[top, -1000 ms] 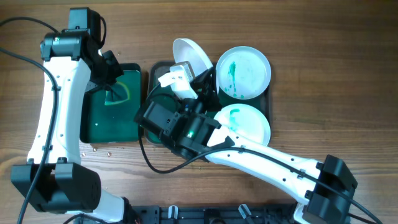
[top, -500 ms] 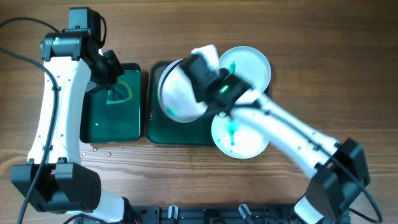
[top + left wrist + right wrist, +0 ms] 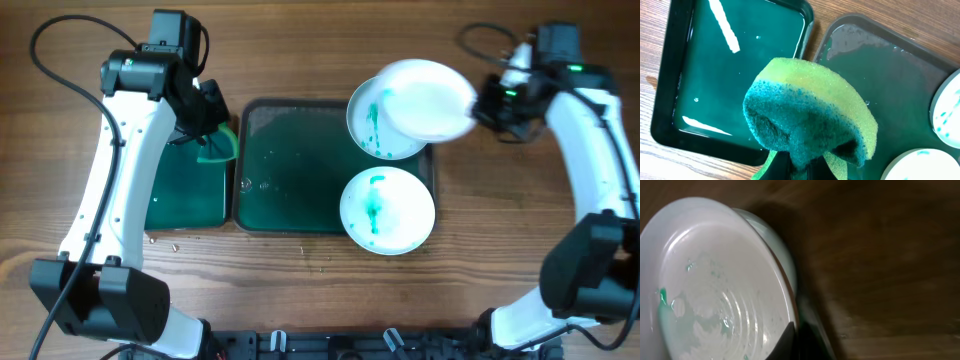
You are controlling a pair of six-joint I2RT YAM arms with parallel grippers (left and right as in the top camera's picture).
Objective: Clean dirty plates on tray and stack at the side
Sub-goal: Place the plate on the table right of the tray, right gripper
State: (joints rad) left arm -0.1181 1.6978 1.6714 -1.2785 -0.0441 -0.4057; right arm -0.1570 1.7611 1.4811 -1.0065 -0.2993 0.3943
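Note:
My right gripper (image 3: 482, 110) is shut on the rim of a white plate (image 3: 428, 98) and holds it in the air over the tray's far right corner; the plate fills the left half of the right wrist view (image 3: 715, 285), wet with faint teal specks. Under it a white plate (image 3: 372, 125) with teal smears lies on the dark green tray (image 3: 290, 170). Another white smeared plate (image 3: 387, 210) lies at the tray's near right. My left gripper (image 3: 212, 140) is shut on a green sponge (image 3: 810, 117), held above the gap between bin and tray.
A smaller dark green black-rimmed bin (image 3: 185, 195) with water stands left of the tray, also in the left wrist view (image 3: 730, 75). Small crumbs lie on the wood near the bin's front edge. Cables run at the far corners.
My right arm has swung the white plate from over the tray's left part to the far right. My left arm has shifted slightly right with the sponge.

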